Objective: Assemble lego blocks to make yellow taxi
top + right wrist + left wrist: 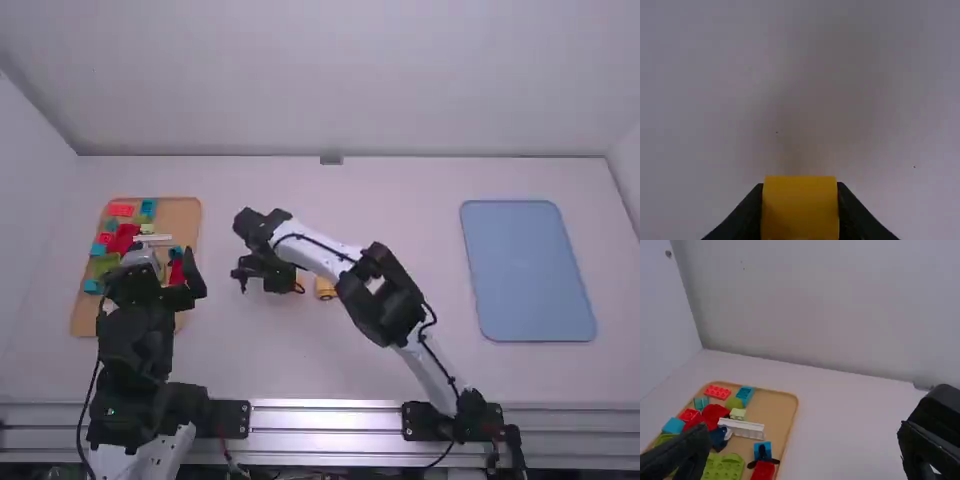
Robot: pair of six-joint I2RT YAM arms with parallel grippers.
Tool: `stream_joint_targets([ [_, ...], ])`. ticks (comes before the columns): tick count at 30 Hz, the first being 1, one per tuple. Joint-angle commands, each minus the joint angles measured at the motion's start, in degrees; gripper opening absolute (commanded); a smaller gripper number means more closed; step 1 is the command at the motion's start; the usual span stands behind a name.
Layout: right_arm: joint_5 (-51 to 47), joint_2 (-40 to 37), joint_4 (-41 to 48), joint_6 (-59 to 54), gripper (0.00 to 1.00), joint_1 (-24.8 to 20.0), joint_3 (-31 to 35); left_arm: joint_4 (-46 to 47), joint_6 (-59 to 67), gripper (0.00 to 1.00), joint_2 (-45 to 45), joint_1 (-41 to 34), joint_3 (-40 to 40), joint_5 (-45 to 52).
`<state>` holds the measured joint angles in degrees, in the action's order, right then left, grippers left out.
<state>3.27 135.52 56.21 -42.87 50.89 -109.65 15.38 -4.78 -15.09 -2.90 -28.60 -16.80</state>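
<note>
In the high view, the left gripper (158, 272) was near the tray (188, 222); right of the tray were the right gripper (272, 273) and a loose yellow block (325, 288). In the left wrist view, its fingers stood spread. In the right wrist view, its fingers pinched a gripped yellow block (800, 207).

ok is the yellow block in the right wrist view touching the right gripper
Touching: the right wrist view shows the right gripper flush against the yellow block on both sides.
</note>
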Motion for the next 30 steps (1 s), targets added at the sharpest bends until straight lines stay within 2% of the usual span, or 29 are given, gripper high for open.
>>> stream_joint_targets([
  [1,1.2,2.4,-0.3,-0.5,0.18,-0.3,-1.3,0.0,-0.3,0.99,0.4,-0.1,0.0,-0.7],
  [9,2.9,2.9,-0.5,-0.5,0.22,-0.1,-1.2,0.5,-0.3,0.99,0.4,0.0,0.0,-0.7],
  [11,2.8,2.9,-0.5,-0.5,0.37,-0.3,-1.2,0.6,-0.3,0.99,0.4,-0.1,0.0,-0.7],
  [13,2.9,2.9,-0.5,-0.5,0.79,-0.4,-1.2,0.7,-0.3,0.99,0.4,-0.1,0.0,-0.7],
  [15,2.4,2.9,-0.5,-0.5,0.99,-0.4,-1.2,0.7,-0.3,0.99,0.4,-0.1,0.0,-0.7],
  [19,2.5,2.9,0.9,-0.5,0.99,-0.7,-3.7,0.6,-0.3,0.99,0.4,0.2,0.0,-0.7],
  [25,3.9,1.0,8.4,-0.3,0.98,-2.8,-14.8,-0.3,0.6,0.99,0.4,0.2,0.0,4.2],
  [28,7.7,-1.6,11.8,1.0,0.98,-5.6,-21.7,-2.8,1.3,0.99,-1.4,0.2,0.0,7.8],
  [30,11.3,-2.8,12.3,1.0,0.99,-7.5,-23.2,-4.5,3.0,0.99,-3.0,0.3,0.0,10.7],
])
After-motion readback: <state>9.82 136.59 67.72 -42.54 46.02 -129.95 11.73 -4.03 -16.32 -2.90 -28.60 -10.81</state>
